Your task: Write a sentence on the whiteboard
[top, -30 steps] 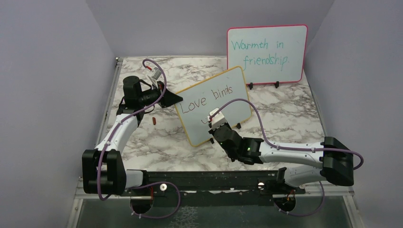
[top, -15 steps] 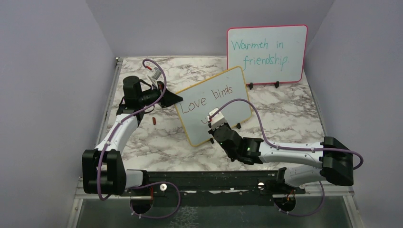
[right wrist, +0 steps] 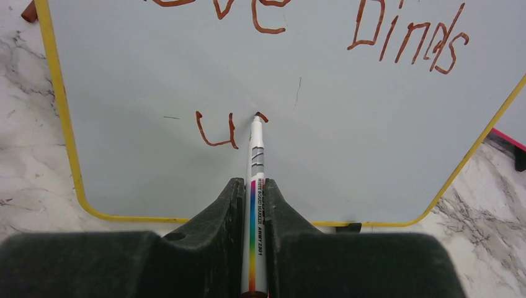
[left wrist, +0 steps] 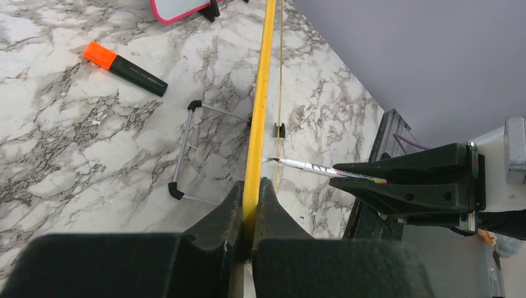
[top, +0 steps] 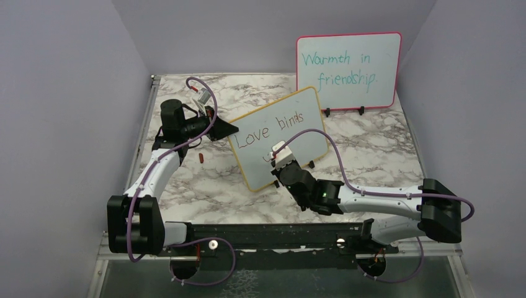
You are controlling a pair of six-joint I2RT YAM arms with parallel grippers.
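You have even, diffuse light in all three views: the tabletop is bright, with only faint, soft-edged shadows beside the arms. On the right wrist, the whiteboard is a flat pale grey, and the sentence and the print on the marker are sharp. On both wrists the jaws are dark, slightly soft masses along the bottom edge.

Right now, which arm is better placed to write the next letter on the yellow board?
Right. The right gripper holds the marker, tip touching the whiteboard beside the u. The left gripper is clamped on the whiteboard's yellow edge, likely steadying it.
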